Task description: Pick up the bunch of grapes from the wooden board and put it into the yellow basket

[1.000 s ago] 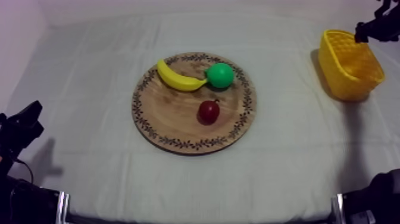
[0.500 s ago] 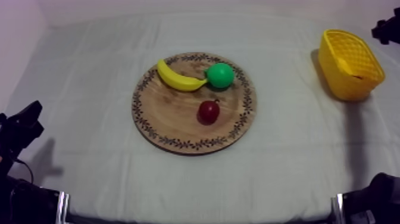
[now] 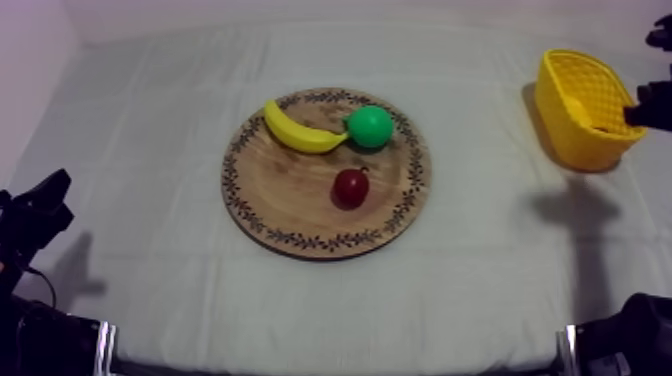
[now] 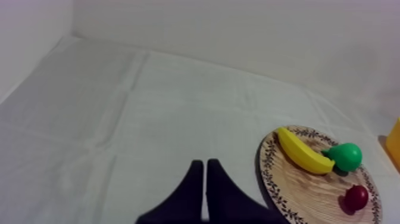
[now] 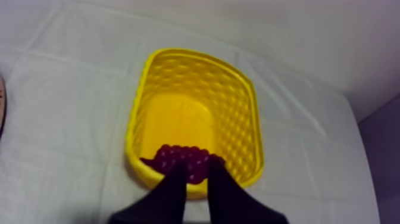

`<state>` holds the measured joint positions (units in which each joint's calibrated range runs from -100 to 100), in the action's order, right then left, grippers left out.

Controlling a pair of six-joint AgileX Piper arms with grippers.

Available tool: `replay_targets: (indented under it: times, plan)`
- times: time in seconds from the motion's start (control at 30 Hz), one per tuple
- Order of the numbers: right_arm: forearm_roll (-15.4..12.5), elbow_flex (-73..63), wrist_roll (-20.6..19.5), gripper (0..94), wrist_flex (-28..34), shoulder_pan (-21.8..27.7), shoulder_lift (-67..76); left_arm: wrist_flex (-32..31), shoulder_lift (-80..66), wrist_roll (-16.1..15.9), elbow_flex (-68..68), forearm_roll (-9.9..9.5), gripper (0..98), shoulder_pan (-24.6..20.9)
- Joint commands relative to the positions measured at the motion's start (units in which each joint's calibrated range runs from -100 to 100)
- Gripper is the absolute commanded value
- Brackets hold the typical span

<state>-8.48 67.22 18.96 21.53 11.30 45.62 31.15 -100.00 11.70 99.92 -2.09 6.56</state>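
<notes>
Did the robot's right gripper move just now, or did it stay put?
Yes. In the top view the right gripper has slid from the far rim of the yellow basket toward its near right side.

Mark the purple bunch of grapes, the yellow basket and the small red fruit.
purple bunch of grapes (image 5: pixel 181 154), right wrist view, top of the bunch.
yellow basket (image 5: pixel 191 52), right wrist view, far rim.
small red fruit (image 3: pixel 350 188), top view, its middle.
</notes>
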Motion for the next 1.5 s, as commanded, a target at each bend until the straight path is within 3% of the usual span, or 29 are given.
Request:
replay_targets:
  times: [0.0,0.47,0.7,1.03,1.2,1.47]
  plan:
    - [0.25,5.47,-0.07,3.6,-0.11,-0.46,6.58,-0.03,0.0,0.02,-0.04,0.01,0.1,-0.01]
    - [-1.83,24.11,1.44,0.8,0.07,-3.74,31.93,-0.03,0.0,0.04,-0.04,0.01,0.1,-0.01]
    - [-1.72,29.19,-0.28,0.8,3.22,-4.19,42.4,-0.03,0.0,0.04,-0.04,0.01,0.1,-0.01]
    - [4.78,32.03,-9.81,0.7,11.39,-6.42,49.83,-0.03,0.0,0.03,-0.04,0.01,0.1,-0.01]
    - [6.5,32.16,-8.44,0.7,13.48,-6.85,50.08,-0.03,0.0,0.04,-0.04,0.01,0.1,-0.01]
    - [6.83,32.4,-6.36,0.7,14.13,-7.0,50.13,-0.03,0.0,0.04,-0.04,0.01,0.1,-0.01]
